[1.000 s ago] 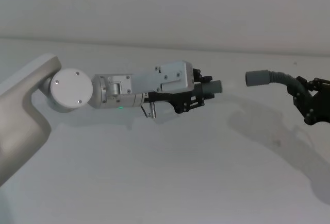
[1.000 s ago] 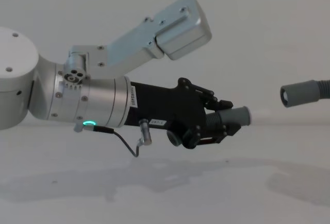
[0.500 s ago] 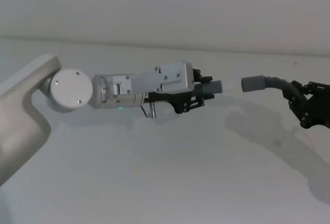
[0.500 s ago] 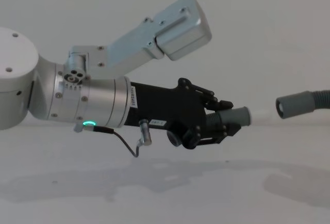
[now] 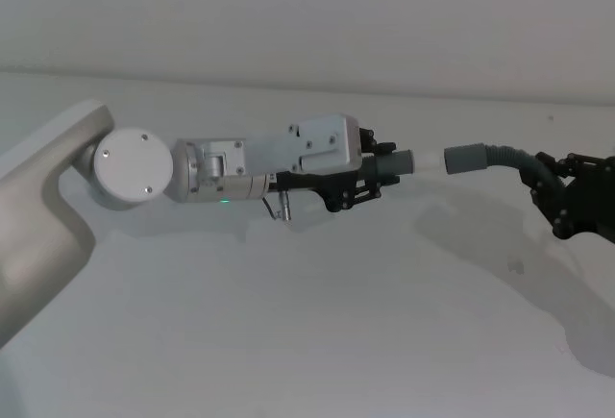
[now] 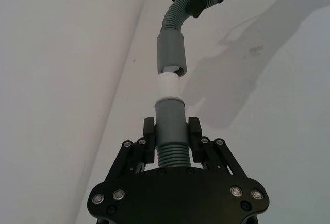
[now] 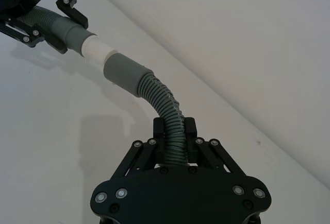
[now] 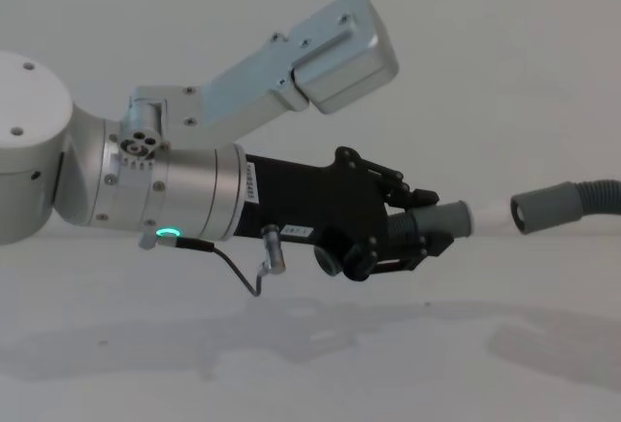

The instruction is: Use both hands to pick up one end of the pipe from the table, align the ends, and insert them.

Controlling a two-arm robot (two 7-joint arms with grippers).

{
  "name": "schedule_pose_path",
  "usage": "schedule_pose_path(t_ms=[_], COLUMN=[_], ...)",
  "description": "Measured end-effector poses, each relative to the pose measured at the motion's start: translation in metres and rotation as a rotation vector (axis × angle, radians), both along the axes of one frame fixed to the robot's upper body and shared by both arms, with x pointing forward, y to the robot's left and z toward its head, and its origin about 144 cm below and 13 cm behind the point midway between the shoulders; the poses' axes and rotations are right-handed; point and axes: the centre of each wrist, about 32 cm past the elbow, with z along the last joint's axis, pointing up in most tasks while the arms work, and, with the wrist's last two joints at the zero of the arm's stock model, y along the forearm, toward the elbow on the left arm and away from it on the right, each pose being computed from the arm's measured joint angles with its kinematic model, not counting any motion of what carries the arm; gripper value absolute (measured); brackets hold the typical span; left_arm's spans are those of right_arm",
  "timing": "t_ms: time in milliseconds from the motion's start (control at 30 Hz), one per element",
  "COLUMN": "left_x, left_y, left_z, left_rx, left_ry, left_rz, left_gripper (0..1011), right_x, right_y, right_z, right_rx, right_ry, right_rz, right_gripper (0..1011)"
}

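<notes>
We seem to be in a bare robot test cell or lab: a plain white matt bench [image 5: 288, 341] runs back to a pale grey blank wall [image 5: 307, 14], and a silver cylindrical robot arm with a green ring light [image 8: 165, 199] reaches across it.

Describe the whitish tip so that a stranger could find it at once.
Follow the big silver left arm to its black end effector, which grips the short dark tube. The whitish tip sticks out beyond it, meeting the hose's grey cuff: the single pale, smooth piece.
</notes>
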Motion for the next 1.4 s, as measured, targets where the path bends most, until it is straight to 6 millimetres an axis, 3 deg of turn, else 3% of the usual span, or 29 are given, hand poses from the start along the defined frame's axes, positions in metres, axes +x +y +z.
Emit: schedule_pose_path(t_ms=[1400], left_x=[0.0000], left_y=[0.0003], left_z=[-0.0001], left_rx=[0.000], left_ry=[0.000], left_rz=[0.001], left_gripper=[382], right_x=[0.0024], right_y=[0.0056], right_z=[0.0075], right_rx=[0.029], right_ry=[0.031], right_rz=[0.029], right_gripper=[222])
